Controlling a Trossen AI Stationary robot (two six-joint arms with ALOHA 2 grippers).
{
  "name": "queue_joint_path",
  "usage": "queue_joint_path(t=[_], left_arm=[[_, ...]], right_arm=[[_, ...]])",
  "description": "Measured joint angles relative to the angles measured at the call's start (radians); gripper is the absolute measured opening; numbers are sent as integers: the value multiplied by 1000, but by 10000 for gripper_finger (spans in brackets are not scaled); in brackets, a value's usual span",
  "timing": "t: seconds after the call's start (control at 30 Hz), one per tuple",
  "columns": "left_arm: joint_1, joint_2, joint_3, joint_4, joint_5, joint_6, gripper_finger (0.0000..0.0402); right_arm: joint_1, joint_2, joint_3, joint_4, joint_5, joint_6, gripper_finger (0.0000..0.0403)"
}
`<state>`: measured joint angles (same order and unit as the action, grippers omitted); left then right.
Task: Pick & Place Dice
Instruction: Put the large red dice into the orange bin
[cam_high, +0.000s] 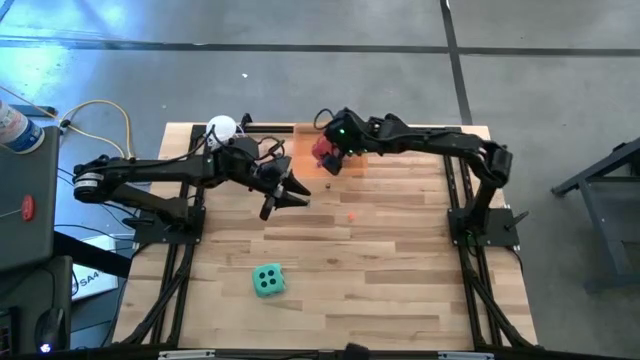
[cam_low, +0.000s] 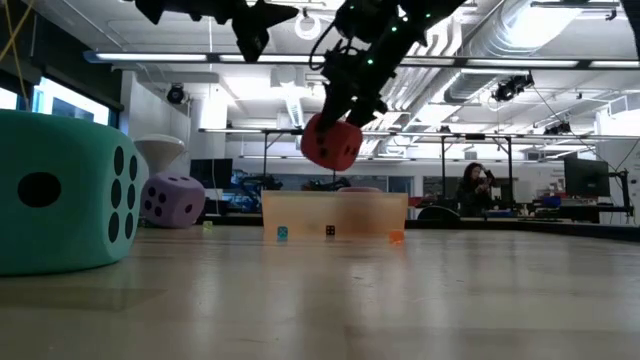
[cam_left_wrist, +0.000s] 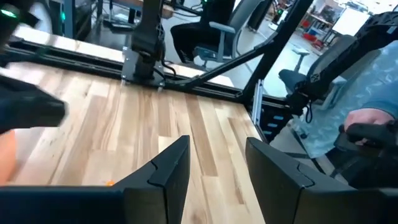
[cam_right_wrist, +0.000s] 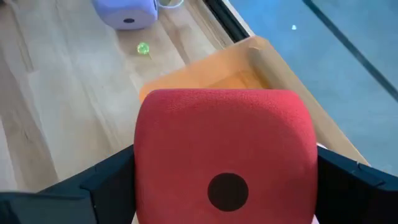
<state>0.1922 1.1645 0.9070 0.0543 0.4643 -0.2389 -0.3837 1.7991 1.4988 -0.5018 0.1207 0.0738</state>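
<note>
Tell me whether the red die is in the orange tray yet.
Not yet. The right gripper holds the red die in the air above the orange tray, clear of its rim in the low view.

Little lettering can be read. At the lower left of the high view, a white label (cam_high: 88, 283) on dark equipment beside the worktop (cam_high: 400, 250) carries dark letters that appear to read "SAA", cut off at its edge. No numerals are printed on the dice, only pips: several dark pips are seen on the red die (cam_right_wrist: 227, 155), and dark pips are shown on the green-teal die (cam_low: 60, 190) and the purple die (cam_low: 172, 200). No other text is legible.
</note>
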Motion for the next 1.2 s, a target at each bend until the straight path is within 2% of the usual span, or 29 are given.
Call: queue_joint_path(t=[0.27,0.5,0.77,1.0,1.2], left_arm=[[-7,0,0,-34,20,-5,151],[4,0,0,-38,32,0,151],[24,0,0,-62,38,0,151],[28,0,0,-62,38,7,151],[29,0,0,-66,42,6,151]], right_arm=[[-48,93,21,-42,-21,-4,354],[-45,123,18,-174,-21,37,354],[-42,122,17,-324,89,84,375],[-42,121,17,-323,-29,91,377],[-43,121,17,-328,-47,80,396]])
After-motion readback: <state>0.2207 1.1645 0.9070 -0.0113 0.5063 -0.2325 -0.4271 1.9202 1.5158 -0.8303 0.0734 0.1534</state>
